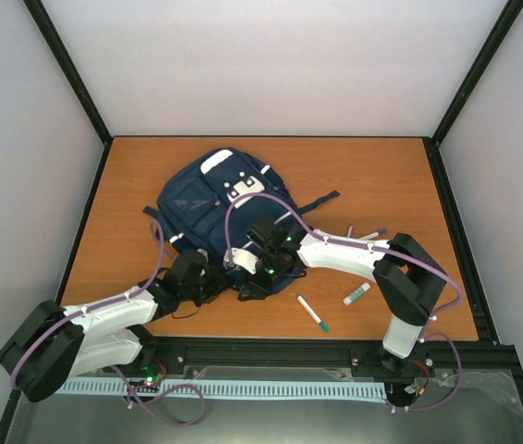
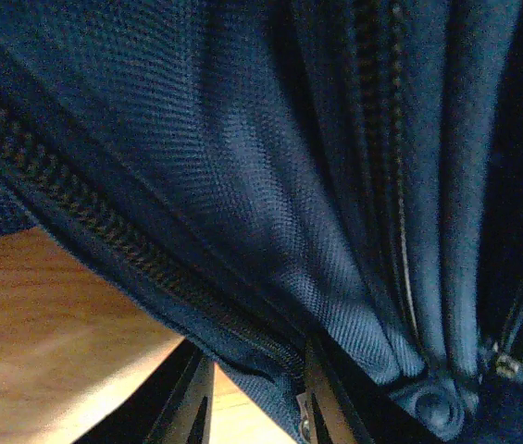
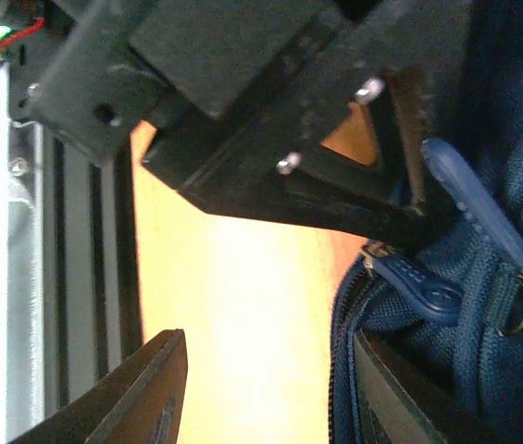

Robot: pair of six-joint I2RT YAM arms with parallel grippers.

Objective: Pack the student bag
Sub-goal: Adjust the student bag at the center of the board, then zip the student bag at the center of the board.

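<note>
**Top view.** The student bag (image 1: pixel 210 203), a large navy blue fabric backpack with white stripes, lies flat and front pocket up on the orange-brown wooden table (image 1: pixel 381 176), left of the table's middle. Its long axis runs from the table's near edge toward the far edge, leaning a little. The white-patched end points to the far edge and the zippered end to the near edge. The left gripper (image 1: pixel 204 277) and right gripper (image 1: pixel 259 273) both sit at that near end. Their opening cannot be read from here.

**Left wrist view.** Slack woven cloth and zipper tracks fill the frame. The left gripper (image 2: pixel 252 407) is partly open, with bare table (image 2: pixel 39 314) showing in the gap. The cloth edge brushes one finger, and nothing is clamped.

**Right wrist view.** The right gripper (image 3: pixel 270 379) also stands partly apart. The bag's zippered edge lies against one finger, and nothing is pinched. A blue rubber zipper pull (image 3: pixel 469 190) hangs close by.

The bag looks soft and light and is likely to crumple and slide. The pull tab seems the best hold, with the cloth beside it pinned.
</note>
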